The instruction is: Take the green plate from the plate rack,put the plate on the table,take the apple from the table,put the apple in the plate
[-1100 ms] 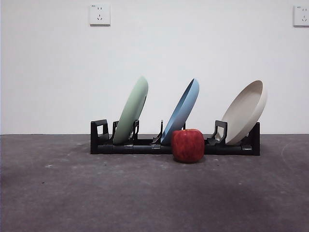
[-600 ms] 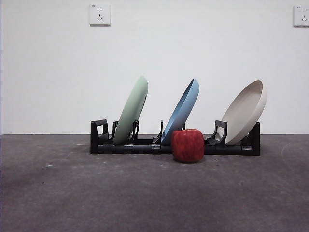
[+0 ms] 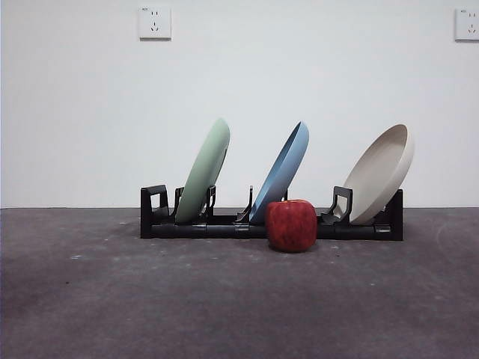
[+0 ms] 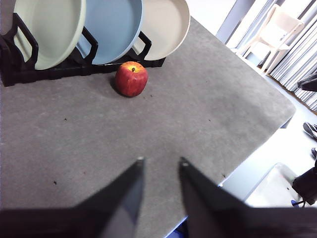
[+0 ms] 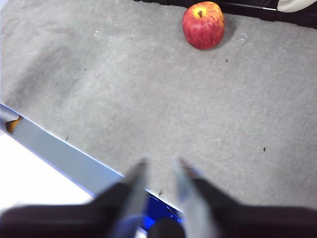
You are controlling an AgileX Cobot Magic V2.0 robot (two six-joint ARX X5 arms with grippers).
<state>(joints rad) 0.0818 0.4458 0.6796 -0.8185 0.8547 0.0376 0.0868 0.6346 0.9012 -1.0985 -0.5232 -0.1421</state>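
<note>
The green plate (image 3: 204,172) leans in the left slot of the black plate rack (image 3: 224,226), at the back of the table (image 3: 224,299). It also shows in the left wrist view (image 4: 49,27). The red apple (image 3: 291,225) stands on the table just in front of the rack, between the blue and beige plates; it also shows in both wrist views (image 4: 131,79) (image 5: 203,25). My left gripper (image 4: 161,161) is open and empty near the table's front edge. My right gripper (image 5: 161,161) is open and empty, also over the front edge. Neither arm shows in the front view.
A blue plate (image 3: 281,170) stands in the rack's middle slot and a beige plate (image 3: 383,172) in its right slot. The table edge (image 5: 64,153) drops off below my right gripper. A chair (image 4: 275,29) stands beyond the table.
</note>
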